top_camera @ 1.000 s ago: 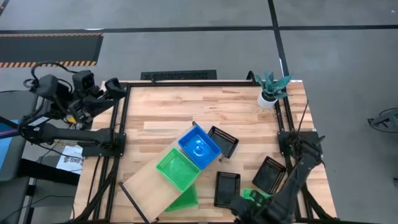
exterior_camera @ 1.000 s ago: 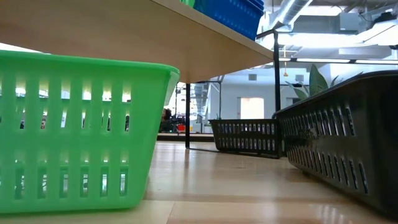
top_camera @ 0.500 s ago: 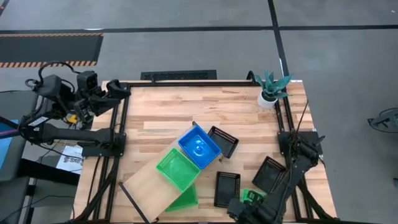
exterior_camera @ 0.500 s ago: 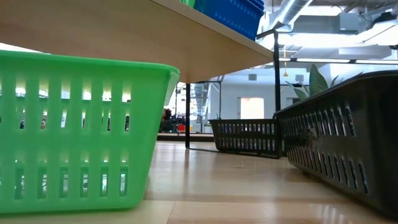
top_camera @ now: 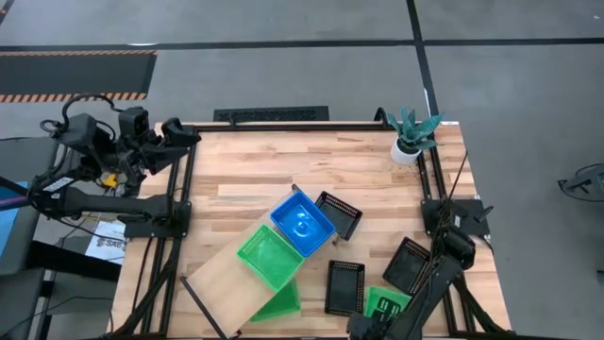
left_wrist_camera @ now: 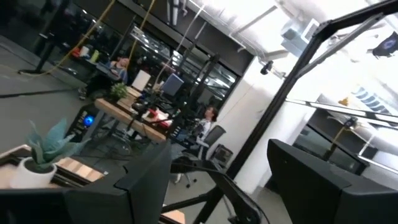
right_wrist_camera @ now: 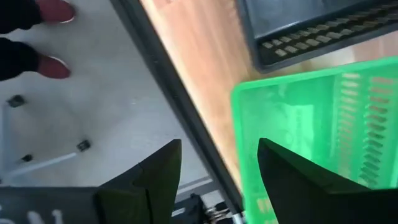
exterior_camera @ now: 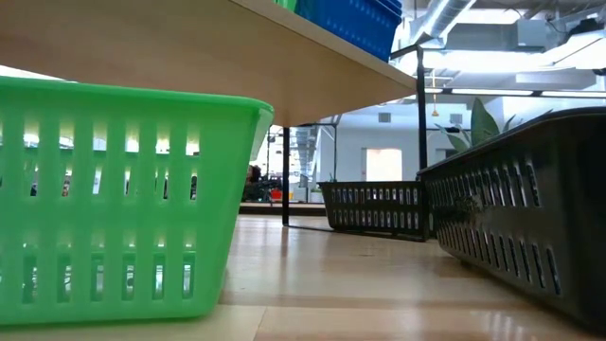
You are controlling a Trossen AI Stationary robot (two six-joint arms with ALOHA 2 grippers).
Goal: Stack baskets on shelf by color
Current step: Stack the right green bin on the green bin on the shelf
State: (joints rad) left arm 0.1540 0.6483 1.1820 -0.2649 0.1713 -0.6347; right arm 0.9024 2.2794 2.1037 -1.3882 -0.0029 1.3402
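Descending at the table's near edge, the right gripper, fingers spread, nears a slotted green plastic basket.

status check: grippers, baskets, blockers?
Right gripper open over green basket at near table edge. Left gripper parked, far left corner. Shelf holds blue, green baskets.

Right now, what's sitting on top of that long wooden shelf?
On the shelf sit a blue basket and a green basket, side by side. Whether more baskets are nested inside them cannot be seen. Another green basket pokes out from underneath.
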